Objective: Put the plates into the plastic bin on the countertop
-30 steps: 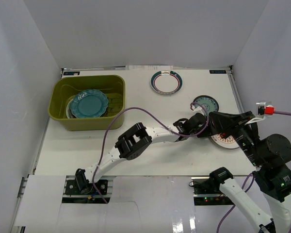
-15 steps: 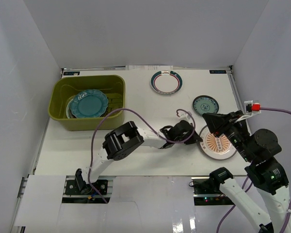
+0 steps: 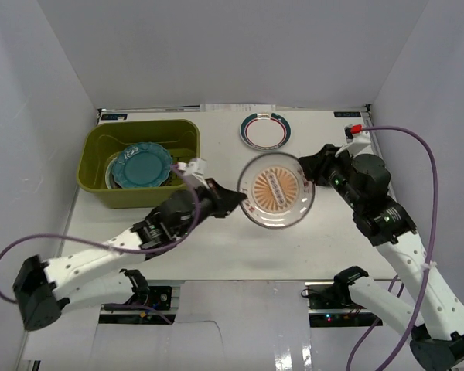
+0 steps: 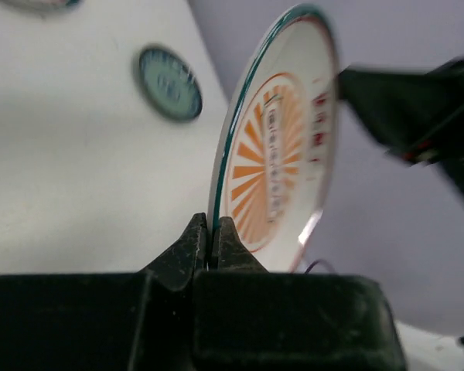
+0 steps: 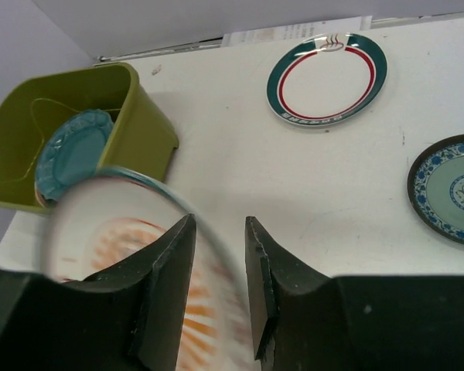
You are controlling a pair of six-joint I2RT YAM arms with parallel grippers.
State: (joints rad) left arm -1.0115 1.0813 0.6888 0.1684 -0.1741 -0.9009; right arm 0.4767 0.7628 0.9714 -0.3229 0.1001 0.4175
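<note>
Left gripper (image 4: 213, 232) clamped on the lower rim of the orange-sunburst plate (image 3: 276, 189), which is held aloft and tilted. Right gripper (image 5: 219, 232) straddles the opposite rim (fingers apart). Bare countertop (image 3: 216, 151) separates it from the plastic bin (image 3: 139, 198), with a scalloped teal plate (image 3: 142, 165) topmost inside.

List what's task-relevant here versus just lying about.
Job: orange-sunburst round plate in left gripper; white teal-red-rimmed plate; small teal plate; scalloped teal plate in olive-green plastic bin.
Lying about: purple cable; paper sheet at far edge.
</note>
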